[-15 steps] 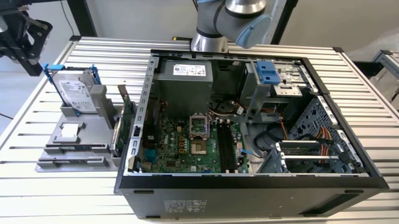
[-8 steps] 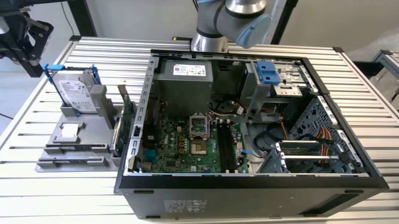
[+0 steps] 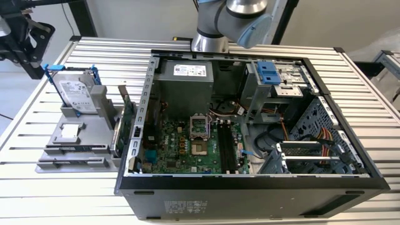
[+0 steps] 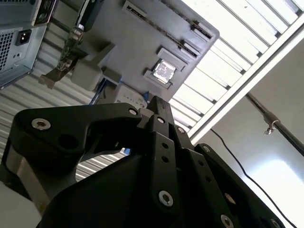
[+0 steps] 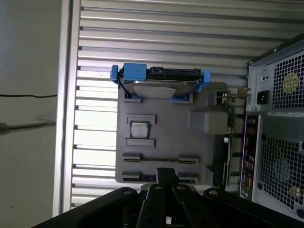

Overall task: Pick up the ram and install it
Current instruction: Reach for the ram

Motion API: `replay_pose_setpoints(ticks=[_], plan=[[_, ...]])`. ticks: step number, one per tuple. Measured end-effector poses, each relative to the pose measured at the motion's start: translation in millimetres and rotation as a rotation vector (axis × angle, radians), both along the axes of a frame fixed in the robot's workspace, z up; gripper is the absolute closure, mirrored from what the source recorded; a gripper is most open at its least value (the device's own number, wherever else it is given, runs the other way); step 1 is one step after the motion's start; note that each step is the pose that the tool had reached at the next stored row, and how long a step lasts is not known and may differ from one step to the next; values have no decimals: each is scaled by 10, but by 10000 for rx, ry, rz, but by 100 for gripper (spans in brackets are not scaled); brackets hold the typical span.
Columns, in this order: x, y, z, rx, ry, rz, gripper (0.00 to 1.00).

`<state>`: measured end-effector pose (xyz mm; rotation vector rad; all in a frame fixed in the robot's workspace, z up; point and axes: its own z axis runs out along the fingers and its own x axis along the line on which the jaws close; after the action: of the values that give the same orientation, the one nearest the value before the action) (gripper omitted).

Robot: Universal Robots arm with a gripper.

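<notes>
Exterior view: the open computer case (image 3: 250,183) lies on the slatted table (image 3: 375,117). It holds a green board (image 3: 181,150), with a grey power box (image 3: 181,89) at the board's twelve o'clock and long black slots (image 3: 226,147) at its three o'clock. At the case's nine o'clock sits a grey tray (image 3: 97,136). A hard drive (image 3: 78,93) in a blue frame stands at the tray's twelve o'clock end and a square chip (image 3: 70,132) lies mid-tray. A green card (image 3: 127,117) stands on edge along its three o'clock side. The ram (image 3: 78,149), a thin blue-green strip seen edge-on, rests in a holder toward six o'clock. The arm (image 3: 240,18) rises behind the case, and the black jaws hang at the tray's eleven o'clock.

Second wrist view: the jaws are pressed together with nothing between them, above the tray (image 4: 142,52) and chip (image 4: 164,71).

First wrist view: beyond the jaws, the ram (image 5: 160,160) lies in its holder between the chip (image 5: 139,129) and the jaws' tip.
</notes>
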<state>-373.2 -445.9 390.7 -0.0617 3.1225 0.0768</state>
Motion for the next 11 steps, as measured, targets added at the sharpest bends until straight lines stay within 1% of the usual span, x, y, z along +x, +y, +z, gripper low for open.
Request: replay_pose_setpoints(ticks=[10, 11], plan=[[42, -50, -1, -1, 1, 53, 100], [73, -84, -2, 0, 1, 99, 100]])
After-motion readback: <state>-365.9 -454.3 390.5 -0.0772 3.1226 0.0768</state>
